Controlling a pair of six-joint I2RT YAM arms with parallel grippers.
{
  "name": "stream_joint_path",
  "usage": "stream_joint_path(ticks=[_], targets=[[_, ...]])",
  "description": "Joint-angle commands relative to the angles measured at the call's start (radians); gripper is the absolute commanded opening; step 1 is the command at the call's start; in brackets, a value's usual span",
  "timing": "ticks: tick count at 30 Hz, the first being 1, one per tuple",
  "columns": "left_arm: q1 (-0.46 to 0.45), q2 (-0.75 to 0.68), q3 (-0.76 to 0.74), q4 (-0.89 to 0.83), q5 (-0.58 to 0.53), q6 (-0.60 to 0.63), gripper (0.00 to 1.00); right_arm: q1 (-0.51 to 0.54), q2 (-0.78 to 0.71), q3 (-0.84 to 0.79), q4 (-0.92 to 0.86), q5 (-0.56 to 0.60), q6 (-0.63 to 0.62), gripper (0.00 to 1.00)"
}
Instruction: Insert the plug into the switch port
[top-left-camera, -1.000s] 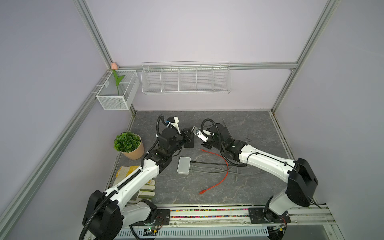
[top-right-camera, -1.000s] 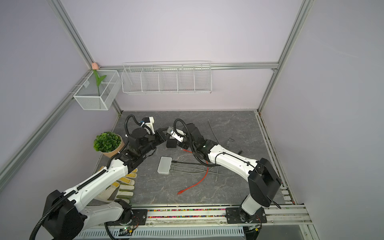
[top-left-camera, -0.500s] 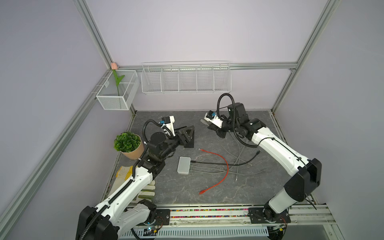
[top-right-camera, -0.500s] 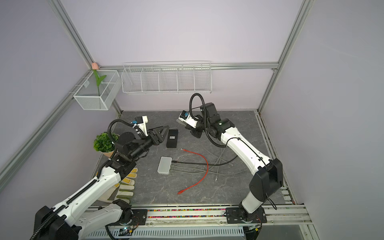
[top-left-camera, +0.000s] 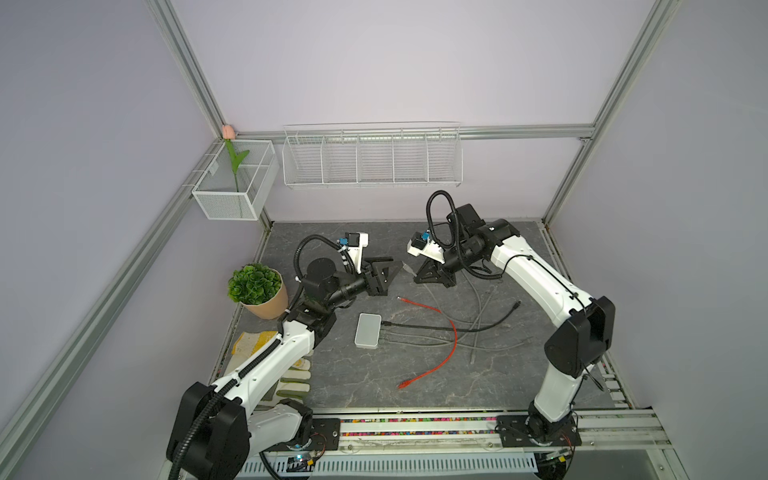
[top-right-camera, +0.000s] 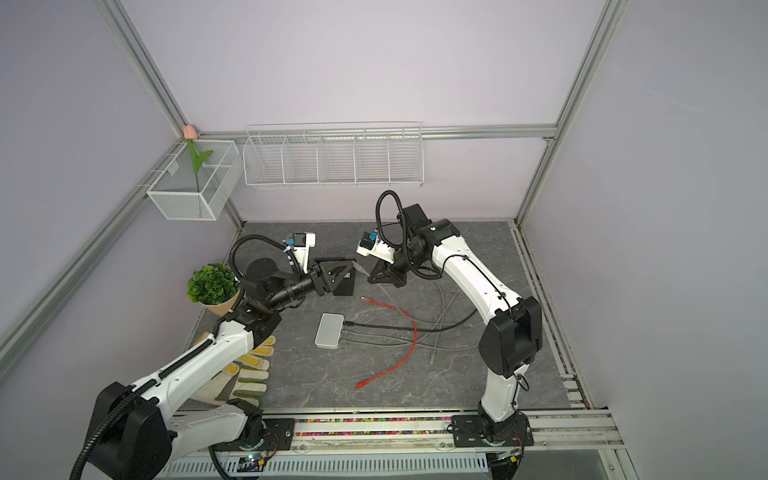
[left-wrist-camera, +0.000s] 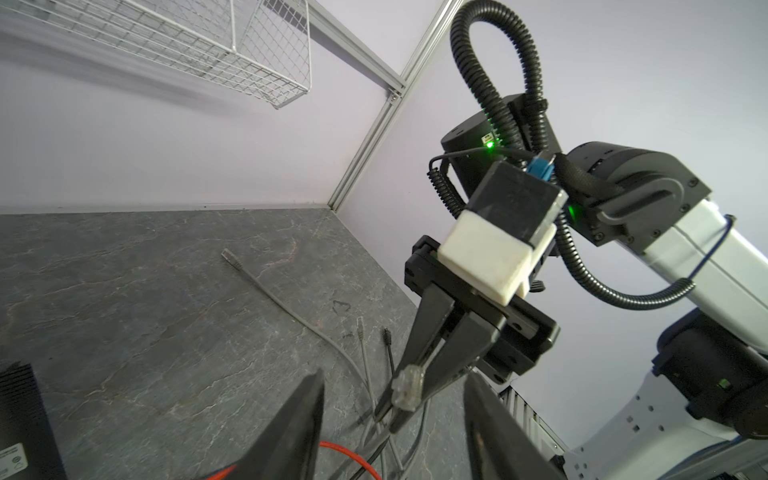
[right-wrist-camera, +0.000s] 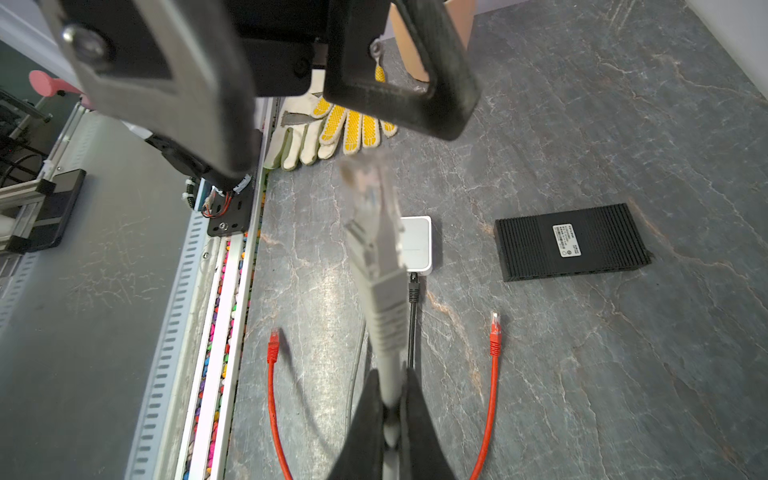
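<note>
From where I stand, the job looks roughly half done. The right gripper (left-wrist-camera: 388, 417) is clenched on the grey Ethernet cable (right-wrist-camera: 384, 299) just behind the boot. The clear RJ45 plug (left-wrist-camera: 409, 392) juts out past the fingertips, up in the air over the back half of the bench (top-left-camera: 353, 382) and touching nothing. So the pick-up is finished and the insertion is not.

The black network switch (right-wrist-camera: 573, 241) lies flat on the bench, left of centre and toward the back edge, sticker face up. I can see nothing plugged into it. The left gripper (top-left-camera: 390, 268) hovers high above it with its jaws spread and nothing between them, so the switch is not braced. The plug is still well above the switch.

I cannot make out which side of the switch carries the ports, since the one clear look shows only ribbed casing. What remains, I reckon, is to steady the switch, find the port row, line the plug up and push it home. The small white hub (top-left-camera: 368, 330) near the bench's middle already has its own leads in, and a red patch cable (top-left-camera: 451, 340) lies loose across them.
</note>
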Motion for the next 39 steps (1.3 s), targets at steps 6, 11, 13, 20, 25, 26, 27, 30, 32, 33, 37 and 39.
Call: stream_joint_path(ticks=[6, 11, 13, 20, 25, 26, 27, 30, 32, 33, 37, 39], targets=[[-0.001, -0.016, 0.044, 0.031, 0.056, 0.016, 0.51, -0.006, 0.006, 0.029, -0.055, -0.074, -0.033, 0.07], [-0.005, 0.000, 0.055, 0.007, 0.066, 0.023, 0.48, -0.006, 0.006, 0.030, -0.047, -0.070, -0.020, 0.07], [-0.015, 0.002, 0.059, -0.008, 0.064, 0.038, 0.47, -0.007, 0.005, 0.029, -0.039, -0.064, -0.012, 0.07], [-0.050, 0.024, 0.088, -0.069, 0.041, 0.081, 0.39, -0.005, 0.008, 0.027, -0.016, -0.051, 0.013, 0.07], [-0.053, 0.032, 0.097, -0.090, 0.033, 0.093, 0.30, -0.005, 0.007, 0.023, -0.011, -0.046, 0.019, 0.07], [-0.053, 0.034, 0.099, -0.096, 0.028, 0.098, 0.27, -0.003, 0.005, 0.021, -0.009, -0.045, 0.020, 0.07], [-0.054, 0.037, 0.100, -0.101, 0.026, 0.101, 0.25, -0.002, 0.007, 0.020, -0.007, -0.042, 0.021, 0.07], [-0.057, 0.044, 0.111, -0.119, 0.023, 0.110, 0.17, 0.000, 0.007, 0.019, -0.001, -0.038, 0.027, 0.07], [-0.060, 0.049, 0.117, -0.134, 0.017, 0.119, 0.11, -0.001, 0.006, 0.019, 0.003, -0.033, 0.030, 0.07], [-0.061, 0.049, 0.119, -0.138, 0.014, 0.121, 0.08, 0.000, 0.004, 0.019, 0.004, -0.031, 0.033, 0.07], [-0.062, 0.044, 0.127, -0.179, -0.041, 0.127, 0.00, 0.006, -0.010, 0.006, 0.022, 0.003, 0.056, 0.14], [-0.061, 0.038, 0.131, -0.205, -0.086, 0.124, 0.00, 0.013, -0.031, -0.013, 0.058, 0.061, 0.100, 0.39]])
